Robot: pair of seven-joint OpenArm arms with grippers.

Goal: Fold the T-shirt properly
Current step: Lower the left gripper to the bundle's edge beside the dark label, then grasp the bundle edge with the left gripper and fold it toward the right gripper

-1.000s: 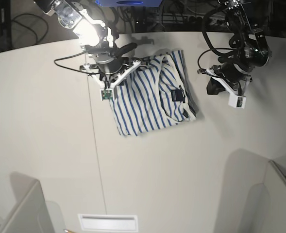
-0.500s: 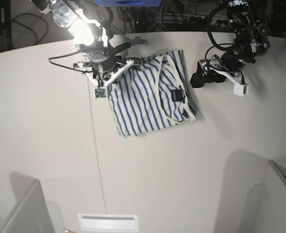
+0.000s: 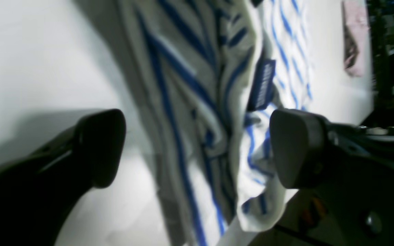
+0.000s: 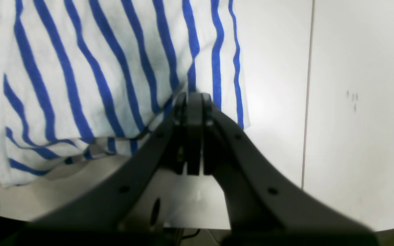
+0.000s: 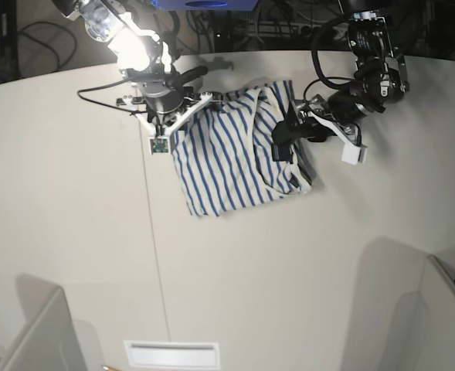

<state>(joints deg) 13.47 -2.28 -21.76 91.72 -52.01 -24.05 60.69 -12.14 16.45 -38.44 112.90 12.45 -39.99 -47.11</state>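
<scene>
— What's under me?

— A pale, matte table [image 5: 235,255] fills most of what I see; a thin dark seam [image 5: 156,255] runs from twelve o'clock down to six.

— And at the rim?

— The far edge curves. Beyond it, at twelve, dark floor with tangled cables [image 5: 34,35].

— Anything lower?

— Grey panels [image 5: 38,332] at seven and five, a white slotted plate [image 5: 171,354] at six.

T-shirt [image 5: 235,158]: white ground, thin blue stripes; white looks greyer in my left wrist view. Neck label [image 3: 262,85]: dark navy, lettering too blurred to read. My left gripper [image 3: 197,147]: black fingers. My right gripper [image 4: 193,102]: black fingers, white brackets in base view. Table [image 5: 304,263]: plain off-white, one thin grey seam line. Pink patch at far edge, left wrist view.
</scene>
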